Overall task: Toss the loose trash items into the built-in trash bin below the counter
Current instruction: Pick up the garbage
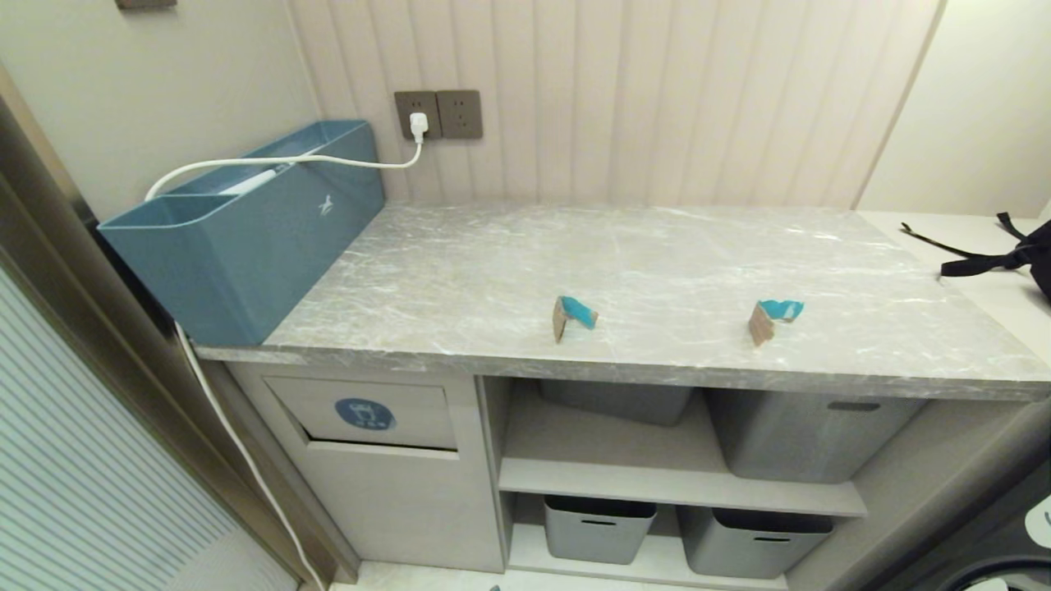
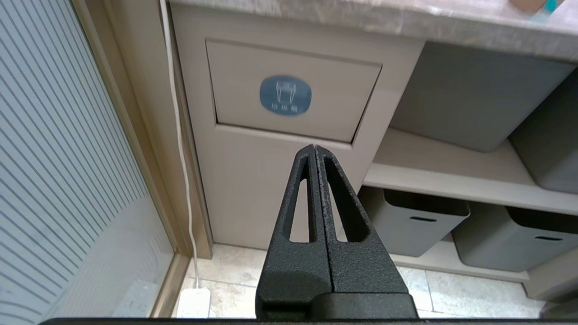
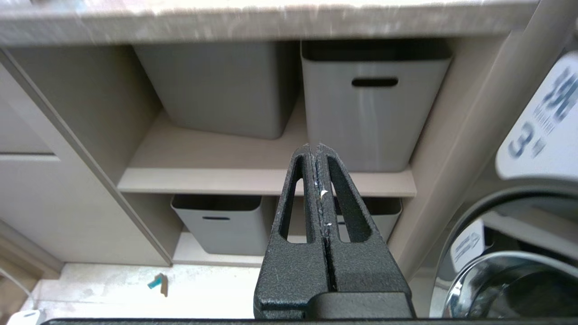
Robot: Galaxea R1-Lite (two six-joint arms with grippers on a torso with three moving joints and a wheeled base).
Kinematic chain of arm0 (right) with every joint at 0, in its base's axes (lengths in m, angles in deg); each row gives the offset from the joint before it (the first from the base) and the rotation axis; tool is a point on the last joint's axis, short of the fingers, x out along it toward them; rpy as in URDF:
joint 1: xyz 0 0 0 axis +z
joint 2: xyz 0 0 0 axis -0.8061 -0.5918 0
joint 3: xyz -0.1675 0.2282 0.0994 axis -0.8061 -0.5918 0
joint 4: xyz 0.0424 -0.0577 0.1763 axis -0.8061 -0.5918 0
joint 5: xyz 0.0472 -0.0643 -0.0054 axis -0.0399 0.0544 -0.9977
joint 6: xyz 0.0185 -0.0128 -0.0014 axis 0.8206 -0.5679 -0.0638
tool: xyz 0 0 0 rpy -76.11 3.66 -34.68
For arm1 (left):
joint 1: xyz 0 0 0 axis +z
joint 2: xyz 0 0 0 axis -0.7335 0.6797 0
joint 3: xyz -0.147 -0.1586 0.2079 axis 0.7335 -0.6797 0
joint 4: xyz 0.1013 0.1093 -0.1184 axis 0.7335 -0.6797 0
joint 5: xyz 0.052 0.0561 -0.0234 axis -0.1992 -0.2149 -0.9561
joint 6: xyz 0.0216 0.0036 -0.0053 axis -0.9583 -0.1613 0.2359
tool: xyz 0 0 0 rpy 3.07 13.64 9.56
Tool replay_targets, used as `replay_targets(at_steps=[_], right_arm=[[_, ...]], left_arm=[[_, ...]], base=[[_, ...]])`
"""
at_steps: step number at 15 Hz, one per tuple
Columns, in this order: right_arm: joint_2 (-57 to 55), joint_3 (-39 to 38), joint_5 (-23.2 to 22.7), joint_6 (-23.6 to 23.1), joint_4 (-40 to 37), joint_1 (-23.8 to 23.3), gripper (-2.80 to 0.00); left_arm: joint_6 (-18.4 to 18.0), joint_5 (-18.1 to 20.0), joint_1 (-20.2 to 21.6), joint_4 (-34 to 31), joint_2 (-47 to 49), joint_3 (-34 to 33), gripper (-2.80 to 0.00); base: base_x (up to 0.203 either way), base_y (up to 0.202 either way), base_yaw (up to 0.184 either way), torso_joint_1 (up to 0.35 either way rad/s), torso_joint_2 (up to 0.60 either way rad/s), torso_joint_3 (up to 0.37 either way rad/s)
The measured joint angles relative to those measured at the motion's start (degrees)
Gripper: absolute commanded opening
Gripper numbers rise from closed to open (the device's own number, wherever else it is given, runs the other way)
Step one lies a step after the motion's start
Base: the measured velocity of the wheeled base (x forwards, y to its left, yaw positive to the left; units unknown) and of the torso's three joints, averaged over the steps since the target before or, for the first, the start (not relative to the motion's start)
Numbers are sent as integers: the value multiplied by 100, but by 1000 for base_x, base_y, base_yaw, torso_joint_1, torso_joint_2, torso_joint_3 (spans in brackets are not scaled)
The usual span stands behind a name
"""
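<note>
Two scraps (image 1: 574, 316) (image 1: 774, 318) sit on the counter (image 1: 673, 263) near its front edge, well apart. A third scrap (image 3: 157, 283) lies on the floor before the shelves. Bin flap (image 1: 365, 413) is below the counter's left end. Left gripper (image 2: 314, 149) faces the flap, fingers pressed together, empty. Right gripper (image 3: 314, 147) faces the tubs (image 3: 375, 104), also pressed together, empty.

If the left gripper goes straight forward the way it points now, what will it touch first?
Probably the beige cabinet front of the built-in trash bin, just under its tilting flap. The shut left gripper points there and nothing stands between, though depth is hard to judge.
</note>
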State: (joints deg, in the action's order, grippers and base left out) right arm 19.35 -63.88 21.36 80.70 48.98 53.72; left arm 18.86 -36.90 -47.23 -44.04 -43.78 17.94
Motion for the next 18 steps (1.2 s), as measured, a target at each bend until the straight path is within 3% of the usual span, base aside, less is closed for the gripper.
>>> replay_targets(at_steps=[9, 13, 18], right_arm=[[0, 0, -2, -11, -15, 0, -280], [0, 0, -6, -32, -10, 2, -280], [0, 0, -2, 5, -10, 2, -280]], left_arm=[[-89, 58, 0, 40, 6, 92, -280], [8, 821, -53, -243, 868, 1427, -280], [40, 2110, -374, -341, 4095, 3117, -280]], base=[[0, 0, 0, 23, -49, -26], [0, 0, 0, 0, 0, 0], [0, 0, 0, 0, 0, 0]])
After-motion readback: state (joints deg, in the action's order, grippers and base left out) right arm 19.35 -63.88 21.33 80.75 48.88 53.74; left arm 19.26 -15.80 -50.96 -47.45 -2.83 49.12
